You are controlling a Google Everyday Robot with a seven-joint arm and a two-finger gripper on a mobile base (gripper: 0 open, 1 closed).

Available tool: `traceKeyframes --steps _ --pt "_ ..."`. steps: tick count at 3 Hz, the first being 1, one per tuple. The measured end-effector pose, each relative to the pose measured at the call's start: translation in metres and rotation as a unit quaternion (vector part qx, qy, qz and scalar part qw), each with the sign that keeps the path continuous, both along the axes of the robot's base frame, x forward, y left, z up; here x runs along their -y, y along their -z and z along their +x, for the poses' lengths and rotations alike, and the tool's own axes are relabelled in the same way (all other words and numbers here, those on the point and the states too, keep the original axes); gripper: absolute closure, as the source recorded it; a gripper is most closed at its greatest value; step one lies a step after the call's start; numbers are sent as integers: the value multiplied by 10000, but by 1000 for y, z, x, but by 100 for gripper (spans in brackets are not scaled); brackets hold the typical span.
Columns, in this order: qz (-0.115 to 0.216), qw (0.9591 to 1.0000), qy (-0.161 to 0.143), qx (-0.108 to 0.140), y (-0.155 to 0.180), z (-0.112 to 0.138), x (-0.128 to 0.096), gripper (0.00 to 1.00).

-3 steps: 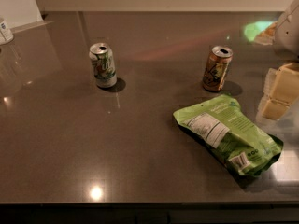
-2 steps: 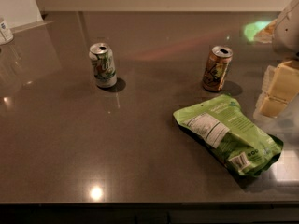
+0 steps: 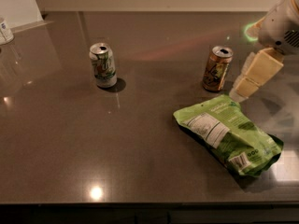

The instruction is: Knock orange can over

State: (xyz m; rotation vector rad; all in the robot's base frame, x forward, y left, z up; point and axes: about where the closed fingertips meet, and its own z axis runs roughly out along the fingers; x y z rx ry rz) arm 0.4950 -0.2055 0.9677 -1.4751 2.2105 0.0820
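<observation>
The orange can (image 3: 217, 68) stands upright on the dark grey counter (image 3: 140, 139), right of centre, with its silver top open. My gripper (image 3: 254, 76) comes in from the right edge. Its pale yellow finger blocks point down and to the left, just right of the can and apart from it. The white arm body (image 3: 282, 24) sits above it at the upper right.
A white-and-green can (image 3: 103, 65) stands upright at the centre left. A green snack bag (image 3: 226, 134) lies flat in front of the orange can. A small white container (image 3: 4, 31) is at the far left edge, with a white wall panel (image 3: 16, 3) behind it.
My gripper has moved left and a little toward the orange can. The can still stands upright, and nothing else has moved.
</observation>
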Motion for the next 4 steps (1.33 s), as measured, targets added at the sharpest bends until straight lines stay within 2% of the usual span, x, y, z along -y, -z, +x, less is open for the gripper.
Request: traceKeyframes --steps 1,2,3,4 --pt "671 9975 199 122 10 37 -5 0" --pt "1161 9927 231 230 23 68 -16 0" --pt "1434 9887 328 287 35 92 -17 0" --pt "1539 9863 530 260 60 121 2 0"
